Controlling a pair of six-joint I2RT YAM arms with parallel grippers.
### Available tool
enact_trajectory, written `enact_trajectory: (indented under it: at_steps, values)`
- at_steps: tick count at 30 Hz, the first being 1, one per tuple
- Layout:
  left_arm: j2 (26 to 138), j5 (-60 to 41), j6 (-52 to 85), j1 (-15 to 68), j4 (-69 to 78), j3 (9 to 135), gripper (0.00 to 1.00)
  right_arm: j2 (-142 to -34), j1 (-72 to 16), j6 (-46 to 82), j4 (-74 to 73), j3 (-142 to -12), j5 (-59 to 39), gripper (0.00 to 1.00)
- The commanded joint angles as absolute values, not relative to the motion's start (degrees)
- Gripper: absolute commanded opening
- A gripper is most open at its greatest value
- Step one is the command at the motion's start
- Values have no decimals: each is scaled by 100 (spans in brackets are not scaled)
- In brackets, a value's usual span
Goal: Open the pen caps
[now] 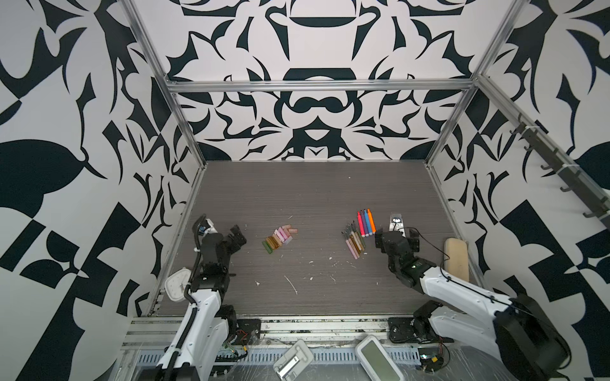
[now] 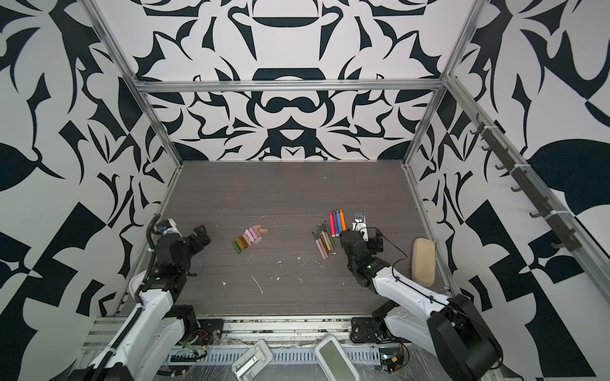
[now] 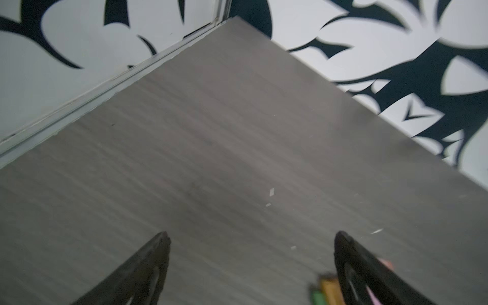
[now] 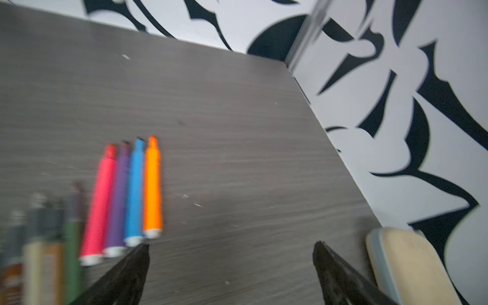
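My left gripper (image 3: 252,237) and right gripper (image 4: 231,245) gape wide, both empty. The caps (image 1: 280,238) lie clustered on the bench (image 1: 313,198) near the left one, the pens (image 1: 359,232) beside the right.

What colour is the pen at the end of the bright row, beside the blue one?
That pen is orange; the right wrist view shows it best.
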State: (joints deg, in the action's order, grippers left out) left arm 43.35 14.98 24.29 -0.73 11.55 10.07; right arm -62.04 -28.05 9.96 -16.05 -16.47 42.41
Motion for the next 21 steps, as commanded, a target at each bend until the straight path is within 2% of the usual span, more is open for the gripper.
enact_trajectory:
  at_steps: [1,4,6,9,12,16,17,19,21]
  values:
    - [4542,2387,1219,-74,3666,522,99,-6218,-2458,538,-4048,-1631,4445,99]
    - [5240,2513,1009,-88,4176,527,99,-6319,-2269,47,-3440,-1864,4264,99]
    - [5953,2338,933,-86,4884,613,99,-6310,-2061,240,-3763,-1478,4265,99]
    - [6922,1844,738,-87,5416,993,99,-6693,-1576,346,-5542,-628,3703,99]
    - [7754,1734,665,-81,5750,1305,99,-7296,-1301,283,-6571,-502,3278,100]
    - [8651,1981,712,-83,6580,1358,99,-8799,-874,178,-8067,-513,2480,100]
    - [8832,2002,709,-88,6738,1365,99,-9084,-785,122,-8185,-576,2018,100]
    - [9152,2016,583,-87,6922,1496,99,-9282,-776,-16,-8039,-810,1776,100]
    - [8927,1881,673,-88,5910,1809,99,-8990,-769,170,-7397,-946,1946,100]
